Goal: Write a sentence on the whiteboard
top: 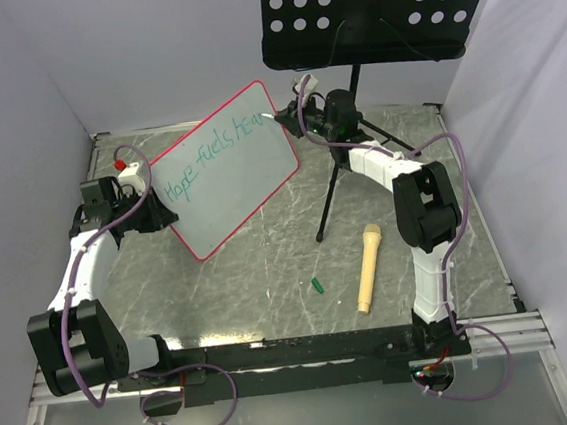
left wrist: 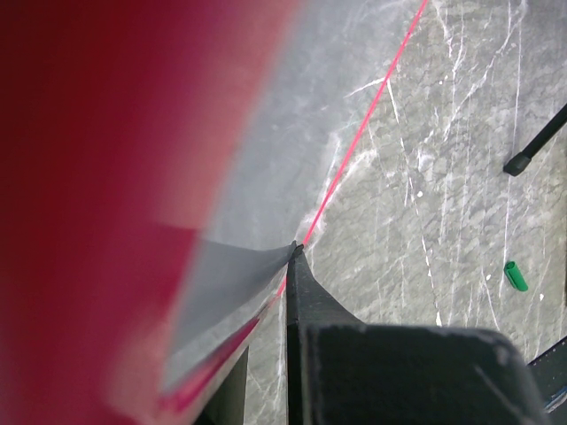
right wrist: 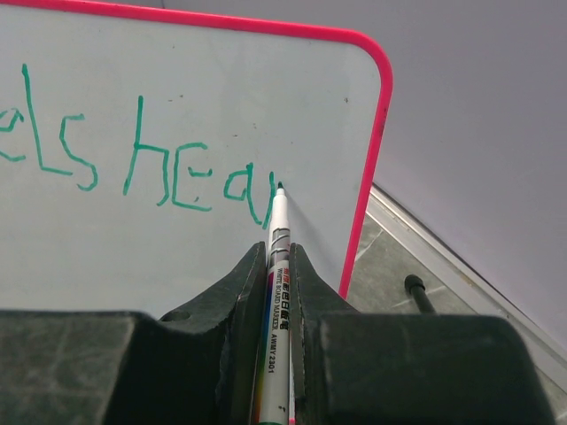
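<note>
The whiteboard (top: 230, 177), white with a pink-red frame, is held up tilted over the table. My left gripper (top: 160, 216) is shut on its lower left edge; in the left wrist view the gripper (left wrist: 285, 258) pinches the board (left wrist: 283, 115) along its pink rim. The sentence (top: 216, 156) is in teal-green and reads "Hope fuels hear". My right gripper (top: 287, 117) is shut on a white marker (right wrist: 275, 270) at the board's upper right corner. In the right wrist view the right gripper (right wrist: 277, 250) points the marker's tip onto the whiteboard (right wrist: 177, 97), just right of the last letter of the sentence (right wrist: 168, 173).
A black perforated music stand (top: 374, 8) rises at the back, its legs (top: 328, 208) on the table beside the board. A yellow microphone (top: 367, 267) and a small green cap (top: 316, 286) lie on the marbled tabletop; the cap (left wrist: 516, 276) also shows in the left wrist view. Grey walls enclose the table.
</note>
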